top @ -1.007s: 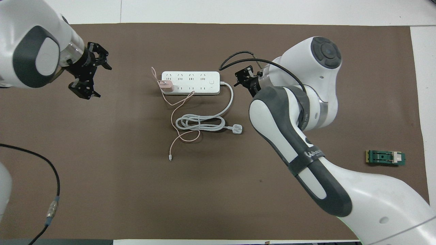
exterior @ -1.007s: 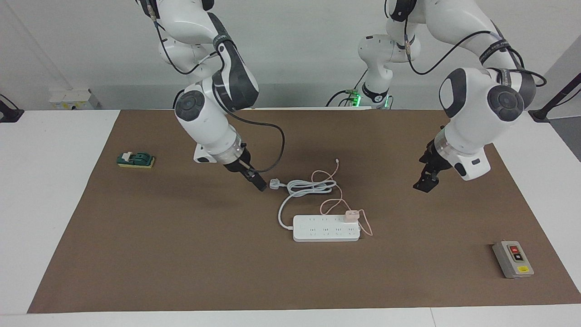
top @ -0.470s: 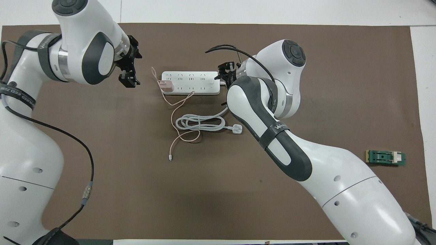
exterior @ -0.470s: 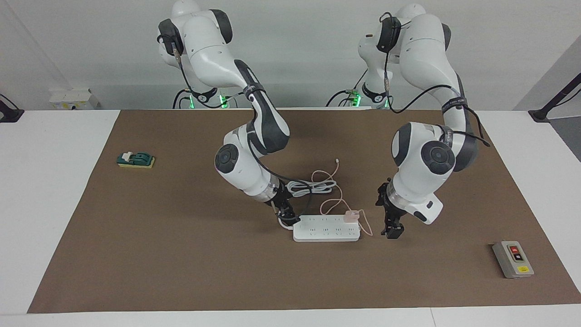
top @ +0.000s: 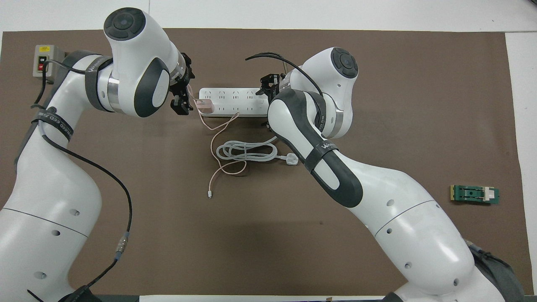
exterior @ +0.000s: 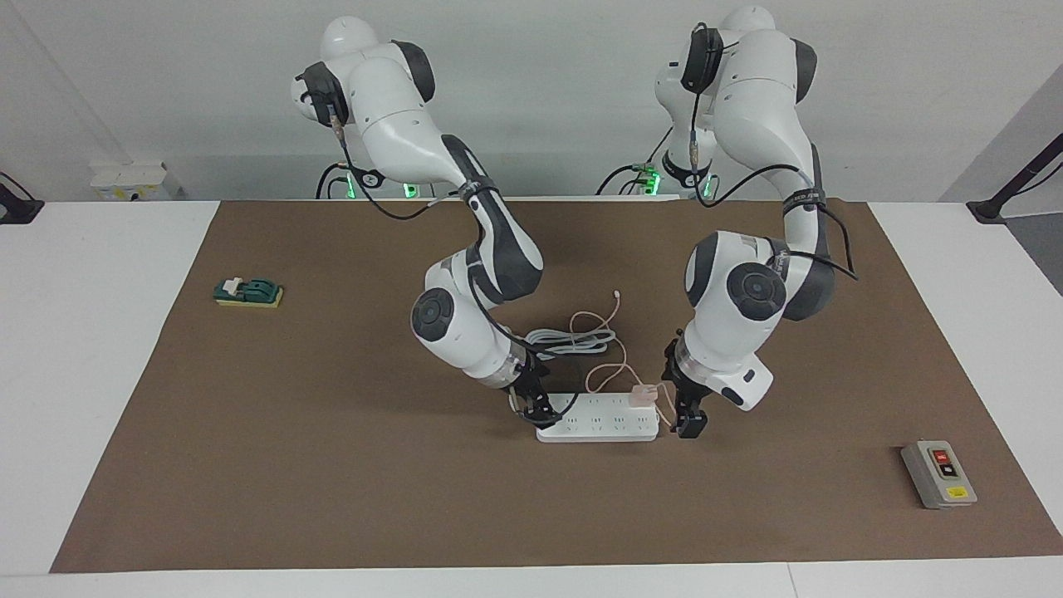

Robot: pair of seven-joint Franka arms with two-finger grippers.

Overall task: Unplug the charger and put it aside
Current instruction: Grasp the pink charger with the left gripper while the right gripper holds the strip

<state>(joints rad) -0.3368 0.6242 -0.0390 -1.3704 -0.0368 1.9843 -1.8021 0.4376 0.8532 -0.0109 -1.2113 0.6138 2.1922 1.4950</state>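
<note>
One charger (exterior: pixel 642 395) plugged into one power strip (exterior: pixel 596 423), left hand (exterior: pixel 683 413) open beside it, right hand (exterior: pixel 536 409) open too.

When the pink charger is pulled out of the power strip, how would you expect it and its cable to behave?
The charger is small, so probably light. Its thin cable lies in loose loops, so it is likely floppy and will trail along. The power strip may lift with it; the right gripper sits at its other end, perhaps to hold it.

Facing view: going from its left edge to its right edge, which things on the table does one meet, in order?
Green switch block → right gripper → power strip → charger → left gripper → grey button box.
</note>
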